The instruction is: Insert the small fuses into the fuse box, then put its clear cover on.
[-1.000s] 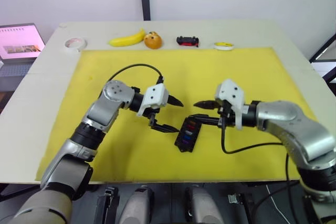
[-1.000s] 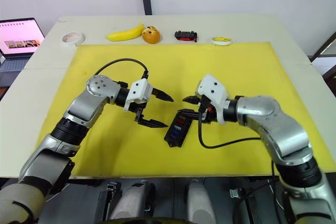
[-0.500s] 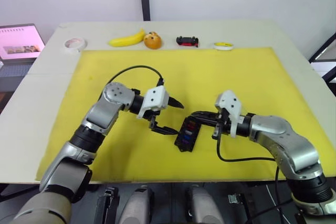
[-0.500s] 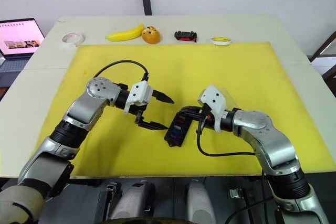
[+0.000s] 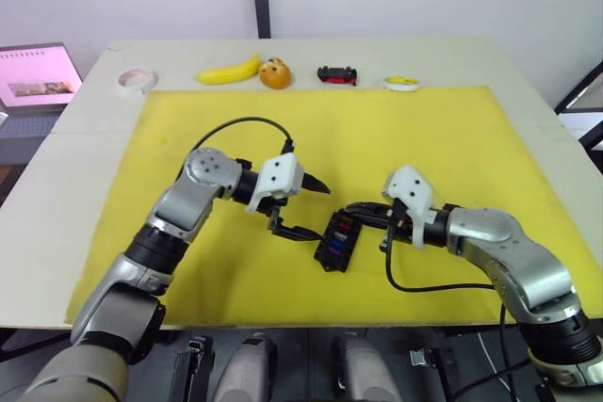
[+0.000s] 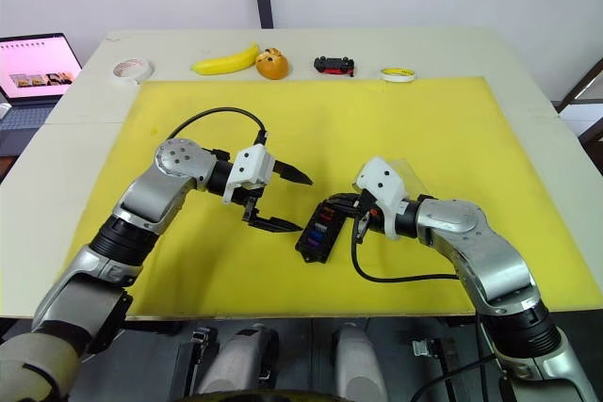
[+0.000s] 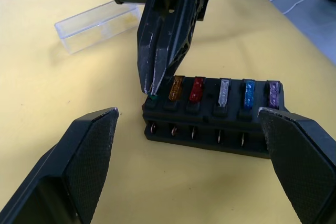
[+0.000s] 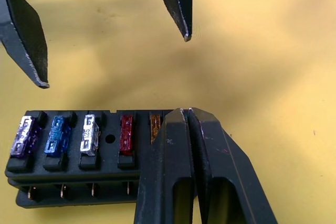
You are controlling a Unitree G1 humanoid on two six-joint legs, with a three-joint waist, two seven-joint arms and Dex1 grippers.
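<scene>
Low and central in the head view, the fuse box [image 5: 337, 239] lies on the yellow mat [image 5: 452, 138] of the worktop [image 5: 85, 129]. Purple [image 7: 273, 94], blue [image 7: 248, 92], grey [image 7: 224, 92], red [image 7: 196, 89] and brown [image 7: 176, 88] fuses sit in one row of slots. The right pincer [image 7: 153, 85] has its fingers pressed together on a teal fuse [image 7: 153, 96] at the end slot. The left pincer [image 5: 316, 207] hovers just left of the box, spread wide and holding nothing. Right of centre the clear cover [image 7: 98, 24] lies on the mat beyond the box. Along the top edge: tape roll [image 5: 135, 77], banana [image 5: 229, 70], toy car [image 5: 336, 73].
</scene>
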